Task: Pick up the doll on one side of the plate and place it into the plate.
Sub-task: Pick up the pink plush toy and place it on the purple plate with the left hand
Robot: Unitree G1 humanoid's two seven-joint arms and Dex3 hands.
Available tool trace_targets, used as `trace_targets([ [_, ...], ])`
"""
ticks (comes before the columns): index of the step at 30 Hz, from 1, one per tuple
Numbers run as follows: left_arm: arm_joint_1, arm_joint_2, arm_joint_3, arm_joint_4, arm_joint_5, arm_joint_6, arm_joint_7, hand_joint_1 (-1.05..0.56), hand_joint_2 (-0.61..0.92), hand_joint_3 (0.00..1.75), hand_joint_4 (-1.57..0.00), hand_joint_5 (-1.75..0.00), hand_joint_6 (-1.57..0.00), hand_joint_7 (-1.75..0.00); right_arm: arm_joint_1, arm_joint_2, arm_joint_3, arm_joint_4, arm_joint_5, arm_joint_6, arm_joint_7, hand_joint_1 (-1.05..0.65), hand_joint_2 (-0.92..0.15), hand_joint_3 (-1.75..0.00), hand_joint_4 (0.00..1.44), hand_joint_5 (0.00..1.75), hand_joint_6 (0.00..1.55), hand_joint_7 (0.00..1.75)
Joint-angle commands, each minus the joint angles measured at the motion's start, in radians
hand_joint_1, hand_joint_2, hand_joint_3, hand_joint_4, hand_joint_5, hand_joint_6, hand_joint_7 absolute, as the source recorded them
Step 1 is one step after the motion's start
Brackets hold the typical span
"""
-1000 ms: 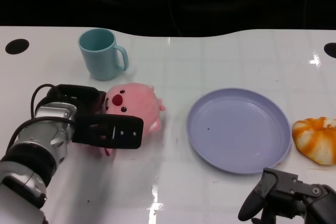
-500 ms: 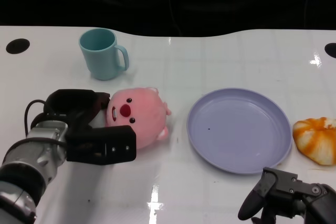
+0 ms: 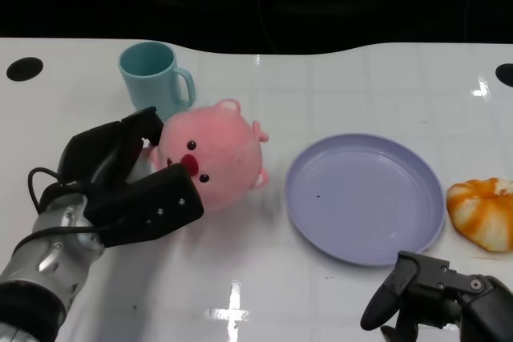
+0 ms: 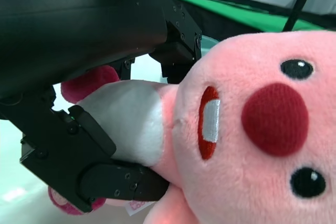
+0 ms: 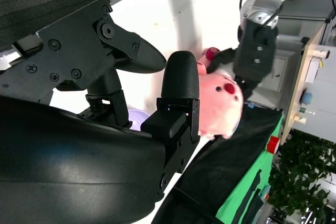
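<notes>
A pink plush doll (image 3: 215, 150) with a red nose is off the table, gripped by my left hand (image 3: 128, 182), left of the lavender plate (image 3: 365, 198). The left wrist view is filled by the doll (image 4: 247, 124), with black fingers (image 4: 100, 161) wrapped around its body. The plate holds nothing. My right hand (image 3: 437, 302) sits low at the table's near right, fingers curled in and holding nothing. From the right wrist view, the doll (image 5: 223, 103) shows in the left hand (image 5: 254, 51) beyond my right hand's fingers (image 5: 178, 93).
A teal mug (image 3: 155, 79) stands just behind the doll and my left hand. An orange-and-white plush (image 3: 483, 212) lies right of the plate. Black round holes (image 3: 24, 68) mark the table's far corners.
My left hand has lifted the doll off the table and carried it up and slightly right toward the plate. The right hand stayed put.
</notes>
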Motion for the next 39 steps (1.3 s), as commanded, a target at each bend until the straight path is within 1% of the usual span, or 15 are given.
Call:
trace_targets([
  [1, 0.039, 0.019, 0.030, -0.090, -0.028, 0.021, -0.047, -0.14, 0.46, 1.23, -0.97, -1.75, -0.76, -1.75, 0.004, -0.004, 0.001, 0.007, -0.005, -0.011, -0.005, -0.13, -0.54, -1.08, 0.64, 1.69, 0.59, 1.35],
  [5, 0.053, 0.004, 0.036, -0.199, -0.032, 0.063, -0.099, -0.14, 0.39, 1.32, -0.97, -1.75, -0.78, -1.75, 0.006, -0.008, -0.003, 0.004, -0.004, -0.011, -0.001, -0.13, -0.53, -1.10, 0.64, 1.68, 0.59, 1.34],
  [6, 0.051, -0.003, 0.035, -0.221, -0.033, 0.073, -0.112, -0.15, 0.39, 1.33, -0.98, -1.75, -0.78, -1.75, 0.005, -0.010, -0.003, 0.002, -0.005, -0.010, 0.000, -0.14, -0.53, -1.10, 0.64, 1.68, 0.59, 1.34],
  [12, 0.019, -0.051, 0.017, -0.292, -0.023, 0.119, -0.176, -0.19, 0.39, 1.32, -0.98, -1.75, -0.78, -1.75, 0.005, -0.016, -0.005, 0.007, -0.003, -0.016, 0.007, -0.15, -0.55, -1.08, 0.63, 1.68, 0.58, 1.34],
  [19, -0.064, -0.133, -0.028, -0.258, 0.003, 0.133, -0.191, -0.22, 0.39, 1.32, -0.99, -1.75, -0.78, -1.75, 0.008, -0.017, -0.002, 0.007, -0.009, -0.012, 0.006, -0.15, -0.56, -1.06, 0.63, 1.66, 0.58, 1.33],
  [27, -0.135, -0.203, -0.082, -0.227, 0.036, 0.166, -0.209, -0.21, 0.37, 1.32, -1.00, -1.75, -0.77, -1.75, 0.009, -0.007, 0.016, 0.005, -0.014, -0.015, 0.000, -0.15, -0.56, -1.04, 0.63, 1.68, 0.59, 1.33],
  [32, -0.196, -0.246, -0.124, -0.157, 0.063, 0.165, -0.212, -0.21, 0.35, 1.31, -0.99, -1.75, -0.76, -1.75, 0.015, -0.006, 0.030, -0.004, -0.030, -0.019, -0.006, -0.17, -0.57, -1.04, 0.63, 1.67, 0.59, 1.33],
  [36, -0.251, -0.284, -0.145, -0.094, 0.078, 0.178, -0.213, -0.23, 0.37, 1.28, -0.98, -1.75, -0.71, -1.75, 0.018, -0.002, 0.037, -0.010, -0.032, -0.015, -0.008, -0.18, -0.57, -1.03, 0.63, 1.67, 0.58, 1.33],
  [39, -0.291, -0.315, -0.160, -0.037, 0.082, 0.178, -0.205, -0.22, 0.38, 1.23, -0.97, -1.75, -0.72, -1.75, 0.018, -0.001, 0.039, -0.008, -0.033, -0.020, -0.009, -0.19, -0.58, -1.02, 0.63, 1.67, 0.59, 1.32],
])
